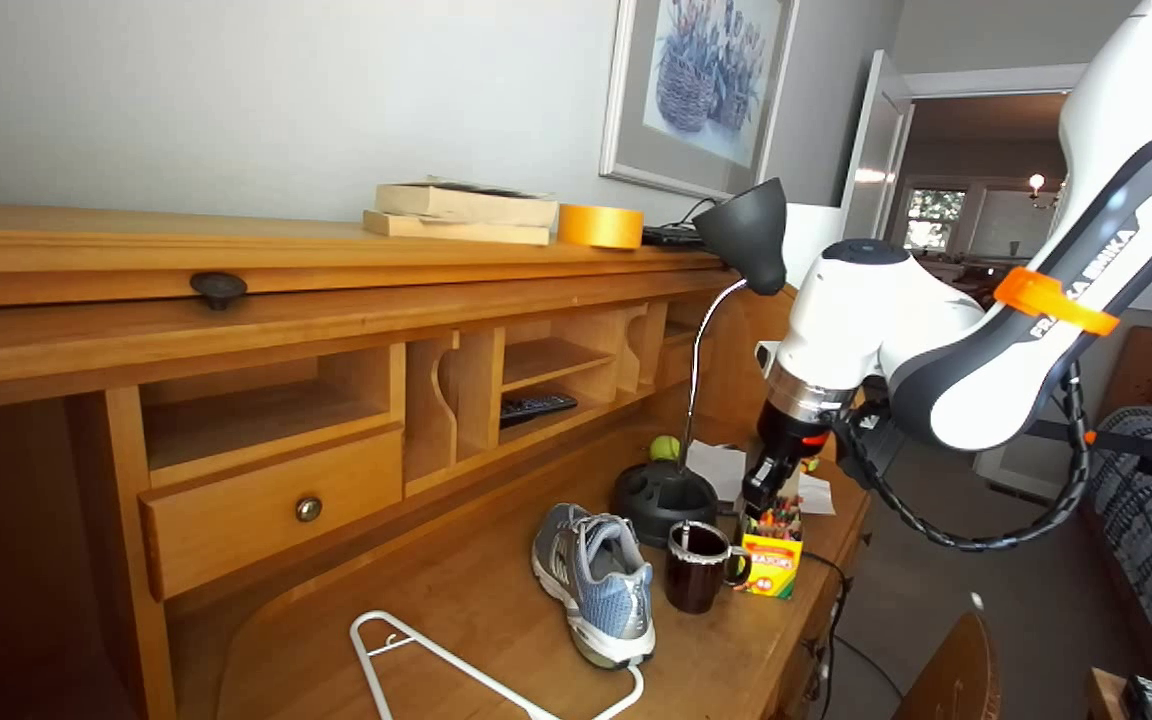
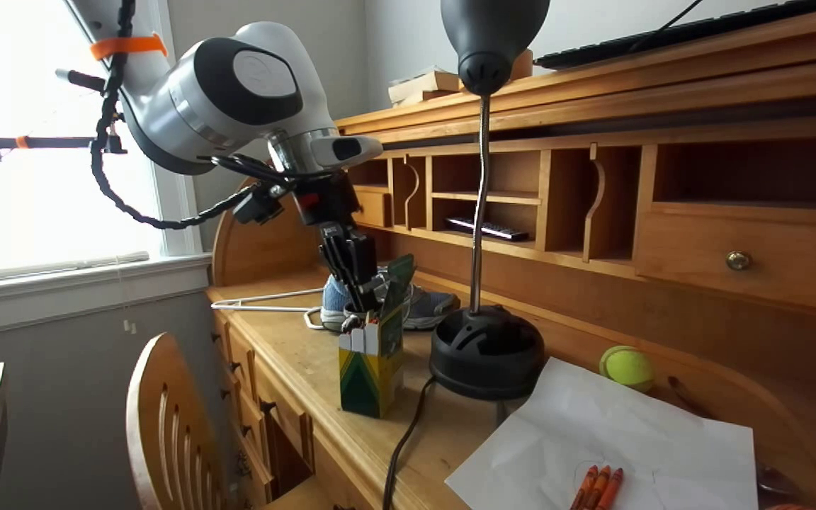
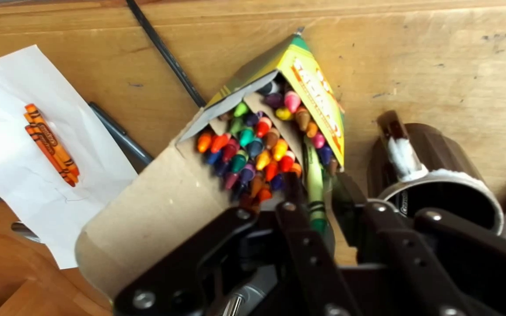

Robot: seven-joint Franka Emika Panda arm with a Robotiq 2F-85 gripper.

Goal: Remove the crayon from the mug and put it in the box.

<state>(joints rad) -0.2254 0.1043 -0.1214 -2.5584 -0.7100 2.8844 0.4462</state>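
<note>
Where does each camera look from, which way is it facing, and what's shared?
Wrist view: behind the gripper, facing down onto the crayon box and mug; fingers at bottom.
Exterior view: from the sneaker end, facing along the desk toward the white door; arm at right.
Exterior view: from the paper end, facing back toward the sneaker; arm upper left.
Both exterior views share the gripper, lamp and crayon box.

The white arm (image 1: 841,310) is showing a dark grey panel (image 1: 1096,230) lettered EMIKA; an orange strap (image 1: 1056,302) is circling it, a black braided cable (image 1: 976,545) is trailing, silver screws (image 3: 143,300) are studding black jaws.
</note>
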